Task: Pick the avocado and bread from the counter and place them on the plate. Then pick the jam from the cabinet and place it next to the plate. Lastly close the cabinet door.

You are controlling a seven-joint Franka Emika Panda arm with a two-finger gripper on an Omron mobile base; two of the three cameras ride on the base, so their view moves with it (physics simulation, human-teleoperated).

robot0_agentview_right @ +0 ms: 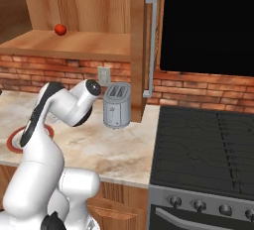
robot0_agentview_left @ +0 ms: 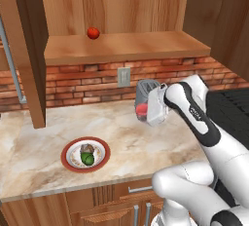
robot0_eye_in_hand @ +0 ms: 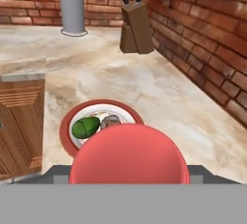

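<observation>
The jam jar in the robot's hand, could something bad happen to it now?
Maybe. The gripper holds the jam in the air above the counter, so a slip could drop it. The plate already holds the avocado and bread; landing too close might bump them.

Red fruit (robot0_agentview_right: 60,29) on cabinet shelf (robot0_agentview_right: 74,43); toaster (robot0_agentview_right: 116,105) on counter (robot0_agentview_right: 109,147) beside stove (robot0_agentview_right: 203,149).
</observation>
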